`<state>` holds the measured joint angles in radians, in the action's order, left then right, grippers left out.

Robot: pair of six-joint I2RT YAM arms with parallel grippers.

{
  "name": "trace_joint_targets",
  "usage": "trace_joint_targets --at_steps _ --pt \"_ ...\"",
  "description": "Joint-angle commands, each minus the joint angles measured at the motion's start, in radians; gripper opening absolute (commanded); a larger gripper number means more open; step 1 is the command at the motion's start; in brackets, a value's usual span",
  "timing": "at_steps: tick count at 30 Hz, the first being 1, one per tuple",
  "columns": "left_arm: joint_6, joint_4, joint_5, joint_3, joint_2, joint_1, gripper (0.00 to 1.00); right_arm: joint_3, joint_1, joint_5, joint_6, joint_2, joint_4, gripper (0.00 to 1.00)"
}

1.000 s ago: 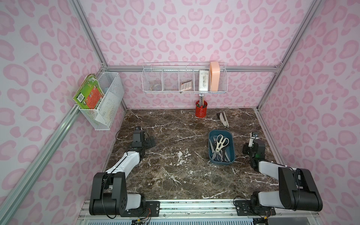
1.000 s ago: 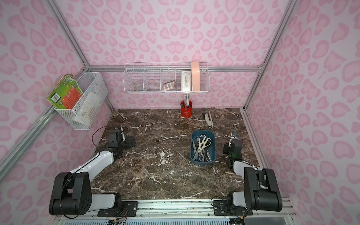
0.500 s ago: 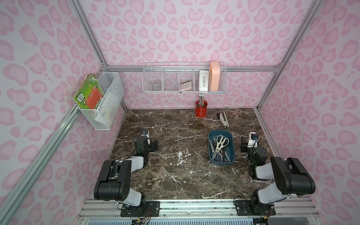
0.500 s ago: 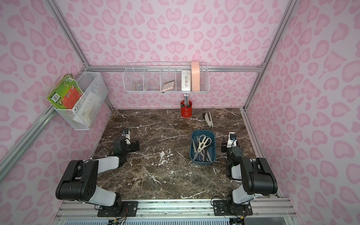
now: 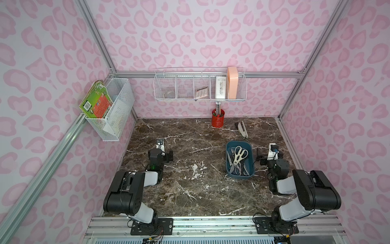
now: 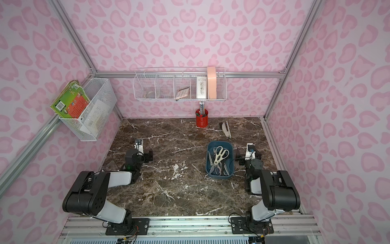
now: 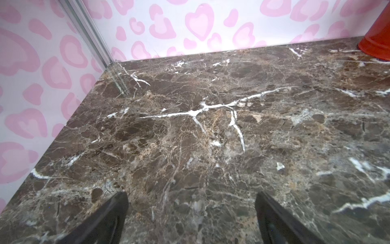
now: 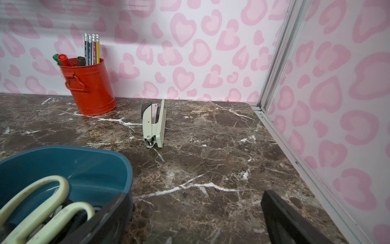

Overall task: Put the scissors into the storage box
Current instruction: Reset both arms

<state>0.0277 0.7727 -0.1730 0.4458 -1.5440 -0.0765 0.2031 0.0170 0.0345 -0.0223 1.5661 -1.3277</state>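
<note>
The scissors (image 5: 238,157) lie piled in the blue box (image 5: 240,177) on the right of the surface (image 5: 190,137), so the job looks done, which is likely why the left fingers (image 7: 101,219) and the right fingers (image 8: 282,219) are spread wide and hold nothing.

Both of the robot's arms were folded low at the near edge of the tabletop (image 5: 190,196), the left arm (image 5: 135,190) on the left side and the right arm (image 5: 306,190) on the right, wrists pointing toward the far wall. The left gripper (image 7: 191,196) and right gripper (image 8: 196,196) were low over the tabletop, jaws spread wide and empty.
</note>
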Motion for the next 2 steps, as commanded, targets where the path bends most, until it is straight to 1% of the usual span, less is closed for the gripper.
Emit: trace_joint_targets --at_steps 1,2 --pt "-0.012 -0.023 -0.012 0.003 0.003 0.001 0.99 0.001 -0.001 -0.001 0.004 0.0 -0.032 0.99" --pt "-0.013 -0.022 -0.012 0.002 0.003 0.002 0.99 -0.001 -0.002 -0.001 0.006 -0.001 -0.035 0.99"
